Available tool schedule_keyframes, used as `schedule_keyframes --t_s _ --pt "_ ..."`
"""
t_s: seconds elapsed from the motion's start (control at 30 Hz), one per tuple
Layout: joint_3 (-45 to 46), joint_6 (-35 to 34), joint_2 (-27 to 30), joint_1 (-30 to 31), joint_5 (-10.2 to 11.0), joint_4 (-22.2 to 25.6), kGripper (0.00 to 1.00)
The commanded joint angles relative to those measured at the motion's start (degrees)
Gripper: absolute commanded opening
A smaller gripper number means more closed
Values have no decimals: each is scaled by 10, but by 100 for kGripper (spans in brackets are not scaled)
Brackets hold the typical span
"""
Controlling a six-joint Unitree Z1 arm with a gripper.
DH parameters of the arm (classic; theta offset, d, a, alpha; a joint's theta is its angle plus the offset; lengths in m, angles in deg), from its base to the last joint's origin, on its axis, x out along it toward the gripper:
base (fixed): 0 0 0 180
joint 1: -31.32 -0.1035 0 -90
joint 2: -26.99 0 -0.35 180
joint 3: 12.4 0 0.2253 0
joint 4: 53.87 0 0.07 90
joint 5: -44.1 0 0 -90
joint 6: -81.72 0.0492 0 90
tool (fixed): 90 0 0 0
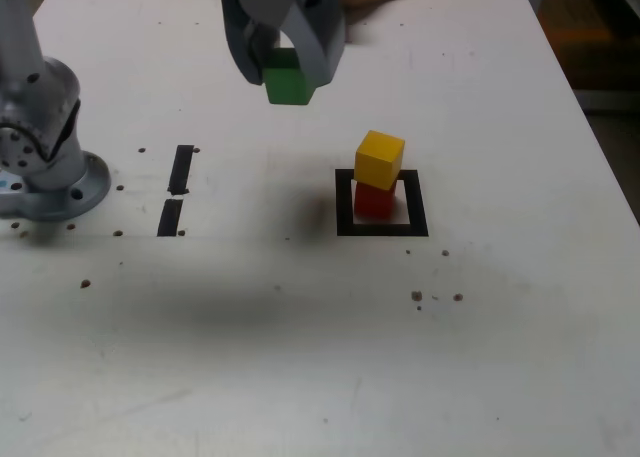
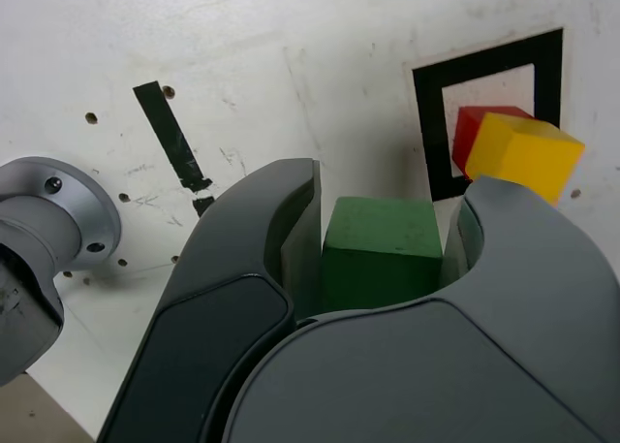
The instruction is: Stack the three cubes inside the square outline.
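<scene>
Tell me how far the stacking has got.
Done: the red cube stands inside the square outline, with the yellow cube on top of it, slightly twisted. In hand: the green cube, gripped between the jaws and held up away from the stack. Left: bring green over yellow, set it down and let go.
</scene>
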Motion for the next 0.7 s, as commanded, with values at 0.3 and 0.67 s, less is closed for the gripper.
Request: schedule_keyframes --t_s 0.3,0.67 --pt "-92 26 -96 34 -14 9 0" --pt "-113 31 -141 35 0 -7 0"
